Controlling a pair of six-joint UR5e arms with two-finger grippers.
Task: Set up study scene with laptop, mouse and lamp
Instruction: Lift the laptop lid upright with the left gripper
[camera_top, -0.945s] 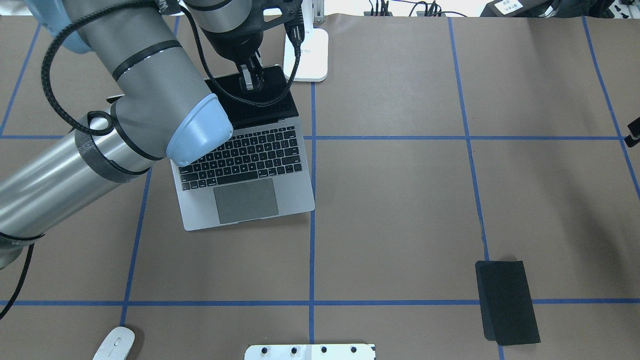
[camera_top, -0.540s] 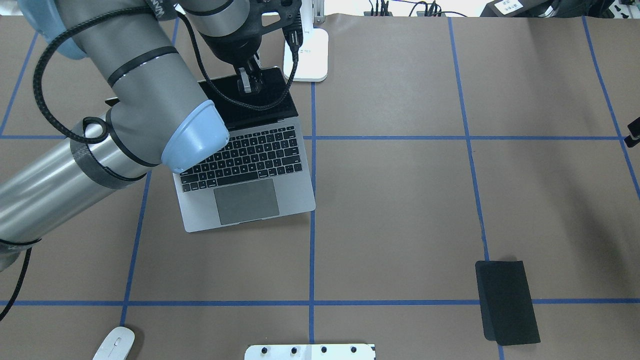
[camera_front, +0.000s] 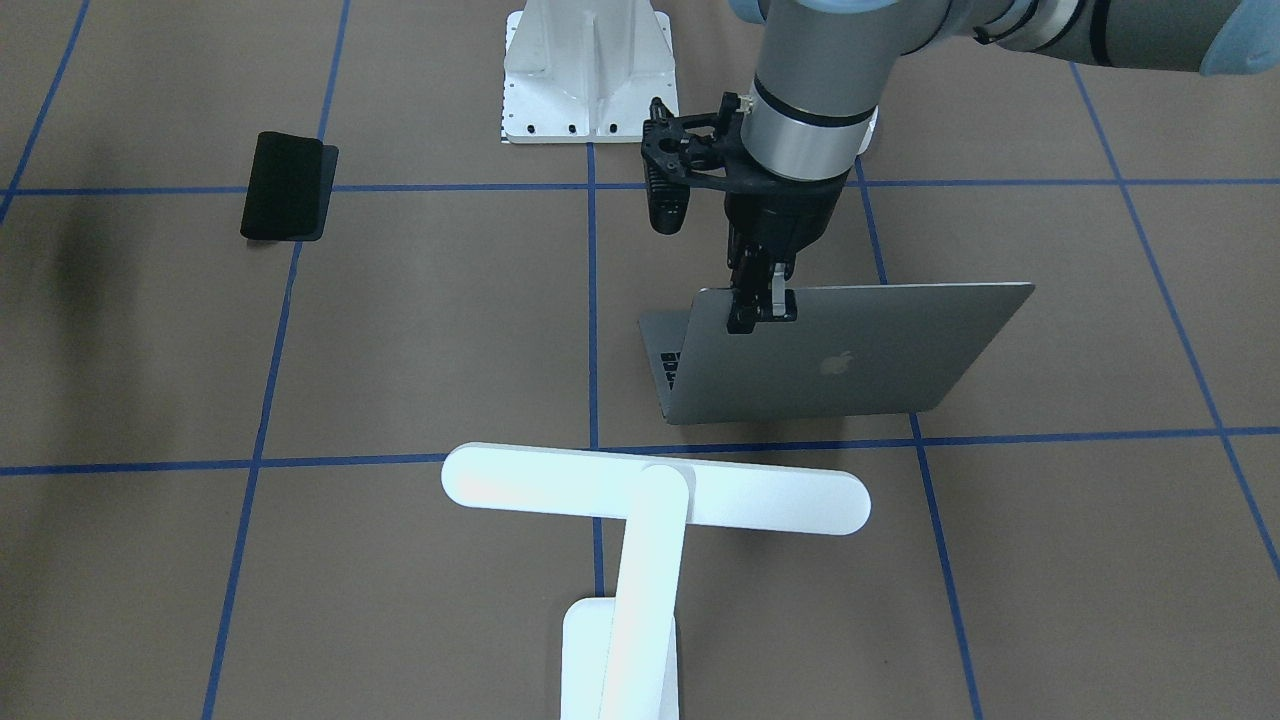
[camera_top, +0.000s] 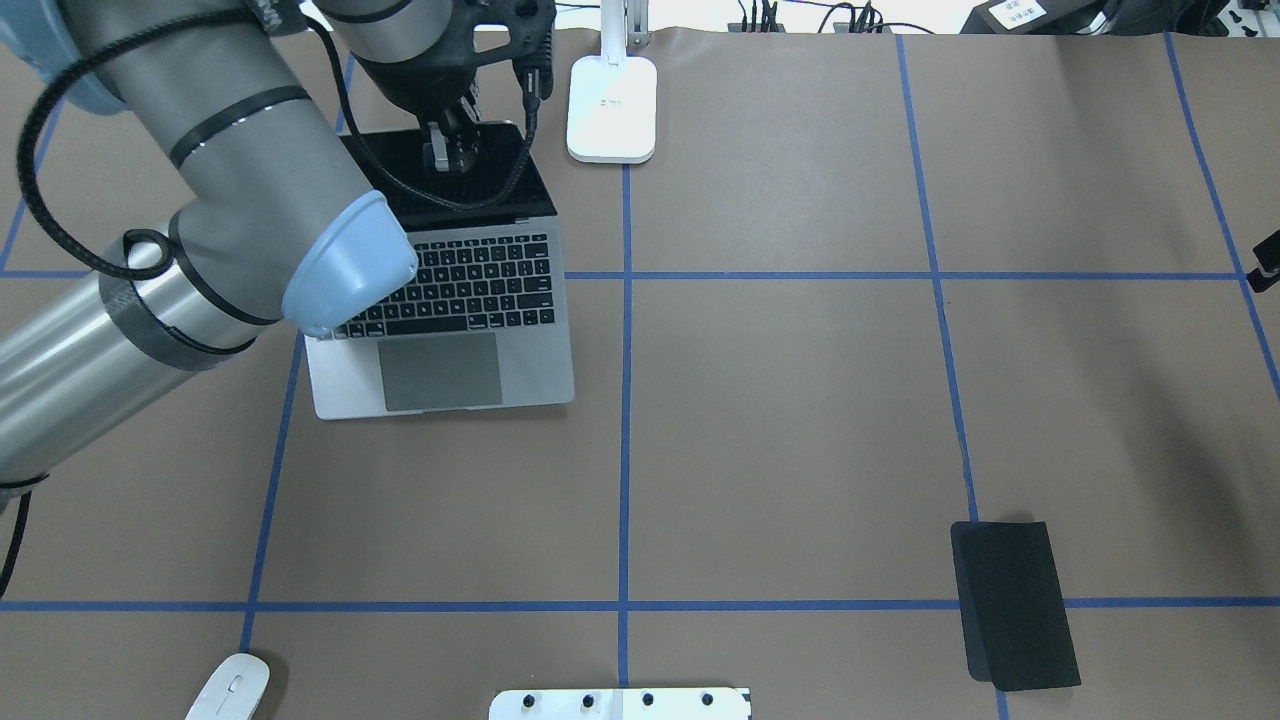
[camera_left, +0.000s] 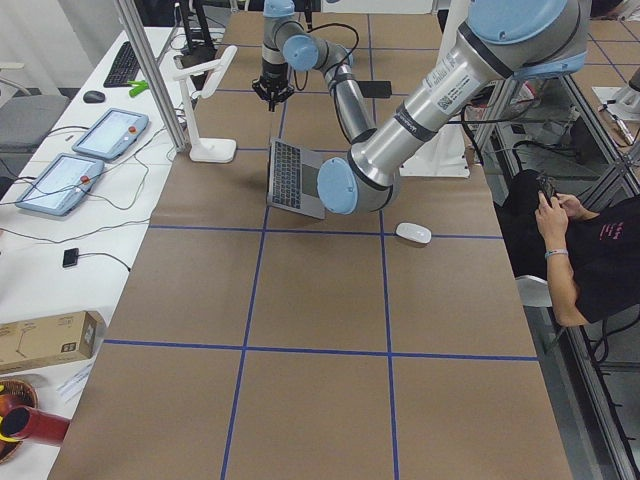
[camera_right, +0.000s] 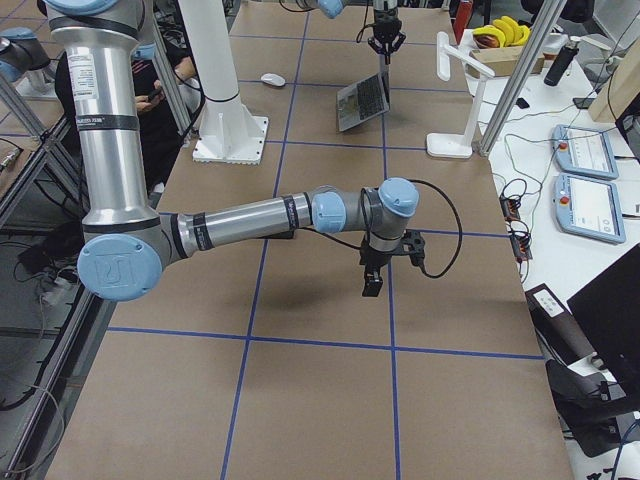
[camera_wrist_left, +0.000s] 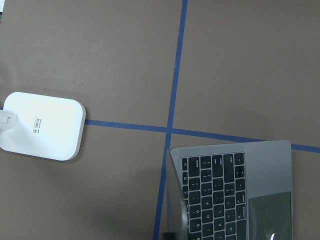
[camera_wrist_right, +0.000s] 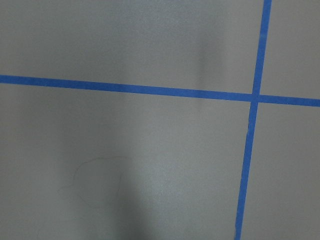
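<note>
The grey laptop (camera_top: 440, 330) stands open on the brown table at the far left, its lid (camera_front: 850, 350) showing an apple logo. My left gripper (camera_front: 760, 305) is shut on the lid's top edge, near one corner. Right of the laptop stands the white T-shaped lamp (camera_front: 650, 500), with its base (camera_top: 612, 110) on the table. The white mouse (camera_top: 228, 688) lies alone near the robot's edge, at the left. My right gripper (camera_right: 370, 285) hangs low over bare table far to the right; whether it is open or shut I cannot tell.
A flat black mat (camera_top: 1015, 605) lies at the near right. A white bolted pedestal (camera_top: 620, 703) sits at the middle of the robot's edge. A seated person (camera_left: 590, 250) is beside the table. Touch panels (camera_left: 110, 135) lie on the side bench.
My left gripper has dragged the laptop leftward by its lid and turned it, so its edges now run square with the blue tape lines. Mouse, lamp and mat have not moved.
</note>
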